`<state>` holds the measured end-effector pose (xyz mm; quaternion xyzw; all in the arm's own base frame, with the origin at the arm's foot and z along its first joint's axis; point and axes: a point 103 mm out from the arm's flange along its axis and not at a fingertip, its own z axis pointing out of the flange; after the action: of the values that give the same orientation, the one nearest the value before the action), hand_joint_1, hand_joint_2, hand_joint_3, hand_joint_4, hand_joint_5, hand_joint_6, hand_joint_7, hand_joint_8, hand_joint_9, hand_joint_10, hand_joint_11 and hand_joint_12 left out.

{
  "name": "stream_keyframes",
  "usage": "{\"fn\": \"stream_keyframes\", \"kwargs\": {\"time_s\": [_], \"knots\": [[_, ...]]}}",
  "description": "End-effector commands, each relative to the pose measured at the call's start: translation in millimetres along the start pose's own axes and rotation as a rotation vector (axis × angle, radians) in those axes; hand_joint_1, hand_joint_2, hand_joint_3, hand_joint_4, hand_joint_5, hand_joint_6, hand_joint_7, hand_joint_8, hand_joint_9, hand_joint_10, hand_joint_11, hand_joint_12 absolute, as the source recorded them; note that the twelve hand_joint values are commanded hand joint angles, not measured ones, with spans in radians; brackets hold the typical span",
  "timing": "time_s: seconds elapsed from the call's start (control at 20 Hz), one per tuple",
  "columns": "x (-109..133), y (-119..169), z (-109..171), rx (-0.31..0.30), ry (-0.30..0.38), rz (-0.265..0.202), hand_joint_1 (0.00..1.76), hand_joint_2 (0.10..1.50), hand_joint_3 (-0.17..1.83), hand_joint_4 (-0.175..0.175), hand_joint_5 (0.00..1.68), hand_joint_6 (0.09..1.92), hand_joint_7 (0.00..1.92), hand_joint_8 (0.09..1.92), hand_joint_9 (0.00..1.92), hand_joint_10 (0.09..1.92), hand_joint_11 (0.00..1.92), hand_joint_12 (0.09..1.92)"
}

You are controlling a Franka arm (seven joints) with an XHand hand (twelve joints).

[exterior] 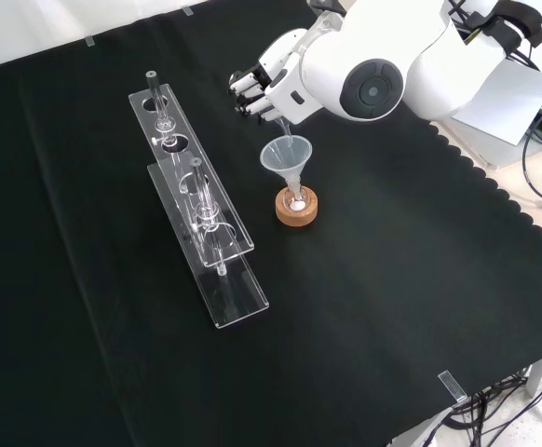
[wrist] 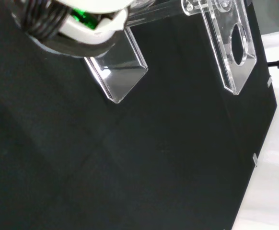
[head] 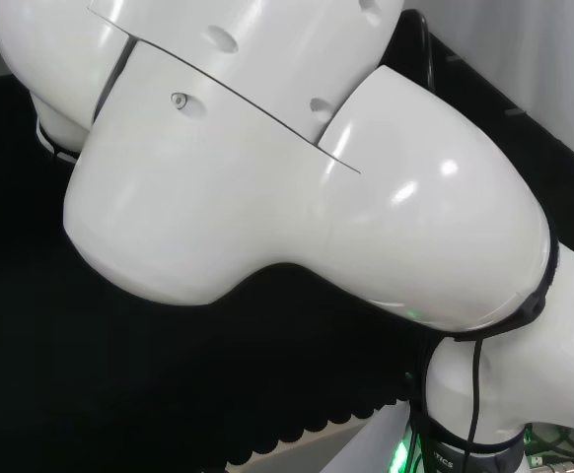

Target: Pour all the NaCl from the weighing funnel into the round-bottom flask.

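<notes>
black cloth point(exterior: 364, 307) covers the whole bench, its scalloped edge running down the right of my front view. near the middle of that view i see a cork ring point(exterior: 297, 206) with the round-bottom flask point(exterior: 296, 197) seated in it; only the flask's neck and a little white at the bottom are plain to me. a clear funnel point(exterior: 286, 156) stands upright in the neck, its wide mouth up. the hand point(exterior: 269, 90) comes in from the top, just above and behind the funnel, partly behind the arm's big white link point(exterior: 383, 70) with its round grey cap. its fingers point(exterior: 245, 93) are curled, and a clear piece that i take for the weighing funnel point(exterior: 286, 127) slants down from them, its tip at the funnel's mouth; how the fingers hold it i cannot tell. to the left stands a clear rack point(exterior: 196, 200) with round holes, carrying a few thin glass pieces. in my wrist view i see the rack's clear foot point(wrist: 122, 72) and a holed plate point(wrist: 230, 43) over the cloth.
</notes>
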<state>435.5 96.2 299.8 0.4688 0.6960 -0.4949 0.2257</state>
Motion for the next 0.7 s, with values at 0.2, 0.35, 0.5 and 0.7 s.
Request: {"fn": "stream_keyframes", "kwargs": {"time_s": [0.2, 0.35, 0.5, 0.7], "knots": [[-1.5, -0.8, 1.2, -0.002, 0.004, 0.003, 1.12, 0.67, 0.65, 0.175, 1.24, 0.73, 0.70, 0.56, 0.95, 0.34, 0.74, 1.12], [-3.0, -0.9, 3.2, -0.002, 0.014, 0.005, 1.12, 0.67, 0.65, 0.175, 1.24, 0.73, 0.70, 0.56, 0.95, 0.34, 0.74, 1.12], [-4.1, -0.2, 7.0, -0.003, 0.035, 0.005, 1.12, 0.67, 0.65, 0.175, 1.24, 0.73, 0.70, 0.56, 0.95, 0.34, 0.74, 1.12], [-5.5, 1.7, 13.2, 0.000, 0.081, -0.002, 1.12, 0.67, 0.65, 0.175, 1.24, 0.73, 0.70, 0.56, 0.95, 0.34, 0.74, 1.12]]}}
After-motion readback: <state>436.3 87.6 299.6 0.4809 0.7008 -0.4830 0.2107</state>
